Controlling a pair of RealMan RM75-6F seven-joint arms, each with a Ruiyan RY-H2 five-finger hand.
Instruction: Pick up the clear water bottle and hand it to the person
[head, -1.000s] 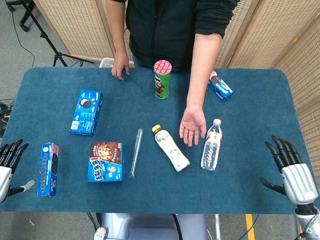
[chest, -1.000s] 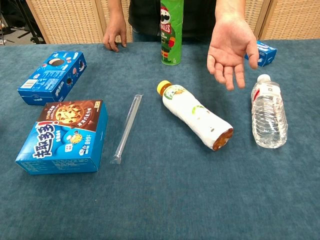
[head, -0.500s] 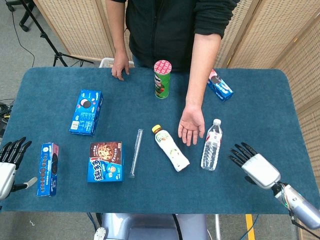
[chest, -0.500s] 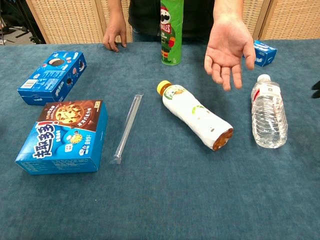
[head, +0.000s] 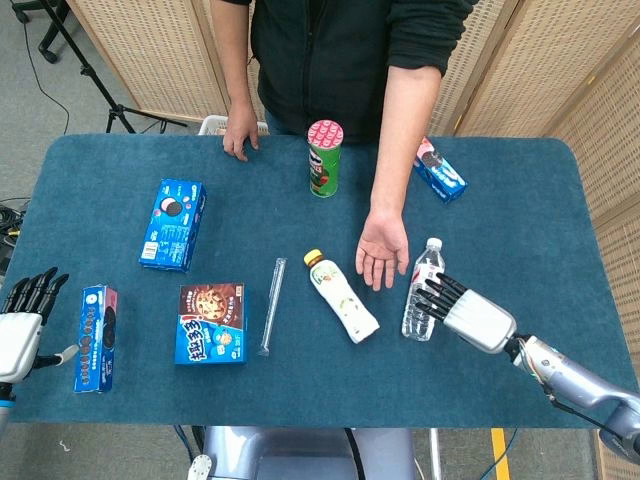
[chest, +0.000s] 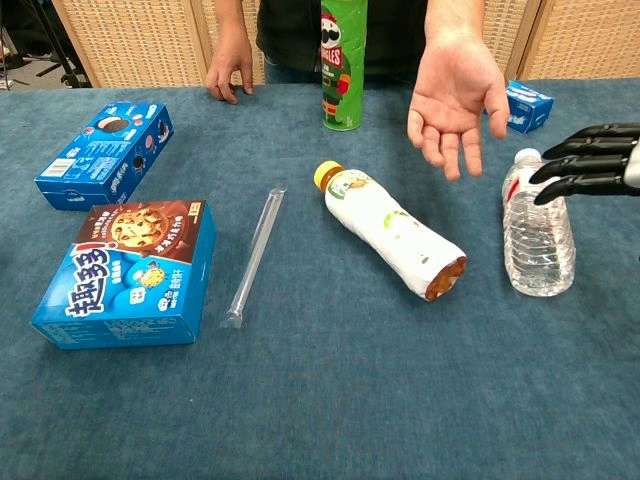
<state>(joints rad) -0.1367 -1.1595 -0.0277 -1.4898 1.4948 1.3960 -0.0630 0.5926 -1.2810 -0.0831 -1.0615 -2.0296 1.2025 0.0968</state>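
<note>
— Where does the clear water bottle lie from the right hand?

— Directly at its fingertips, lying flat on the table, long axis running near-to-far, cap at the far end. The hand's fingers are spread, holding nothing, reaching over the bottle's middle from the right.

— And the left hand?

— Well apart at the near-left edge, fingers apart and empty.

— Anything in the way?

— The person's open palm waits just left of the cap; the juice bottle lies further left.
</note>
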